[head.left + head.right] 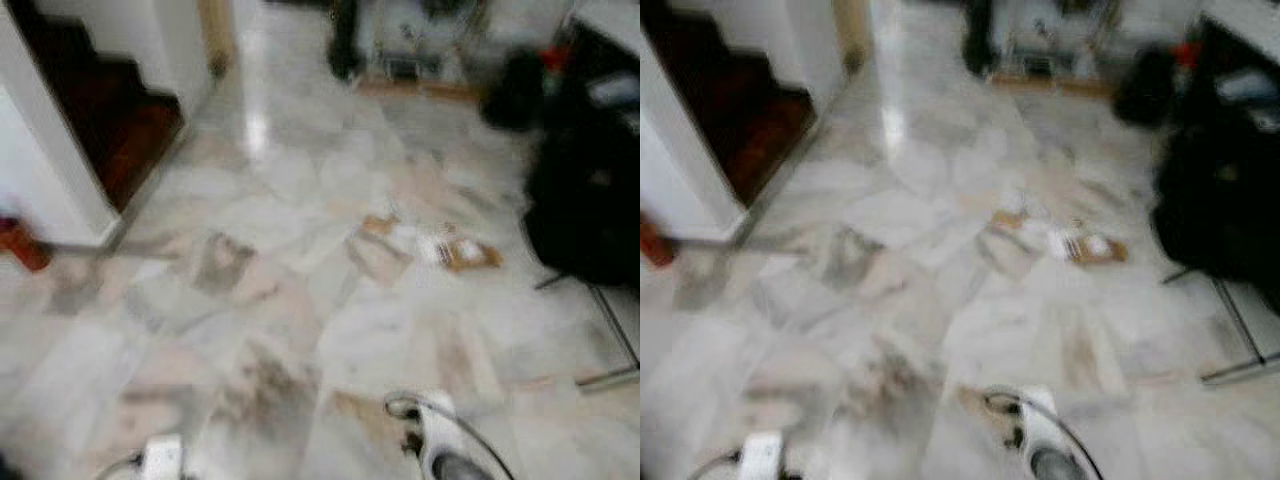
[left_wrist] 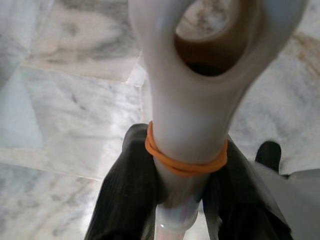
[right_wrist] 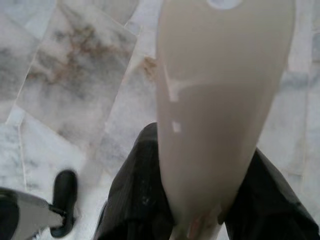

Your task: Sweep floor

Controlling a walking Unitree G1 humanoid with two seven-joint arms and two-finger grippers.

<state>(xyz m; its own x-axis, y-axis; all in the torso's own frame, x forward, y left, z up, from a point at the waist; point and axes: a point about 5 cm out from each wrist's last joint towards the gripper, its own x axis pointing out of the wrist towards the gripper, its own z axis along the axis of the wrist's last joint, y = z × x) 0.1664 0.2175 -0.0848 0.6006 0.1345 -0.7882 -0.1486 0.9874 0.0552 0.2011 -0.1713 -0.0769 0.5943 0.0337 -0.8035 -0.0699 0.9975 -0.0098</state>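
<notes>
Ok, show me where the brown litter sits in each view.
Left eye view: brown litter on the marble floor, right of centre.
Right eye view: the same litter, slightly nearer centre.
Left wrist view: left gripper clamps the banded handle over floor tiles.
Right wrist view: right gripper clamps the cream handle over floor tiles.
Shared landmark: the dark stairs, upper left in both eye views.

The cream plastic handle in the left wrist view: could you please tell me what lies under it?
Under the cream plastic handle lies grey-veined marble floor. The left claw grips it, hiding the floor directly beneath.
</notes>
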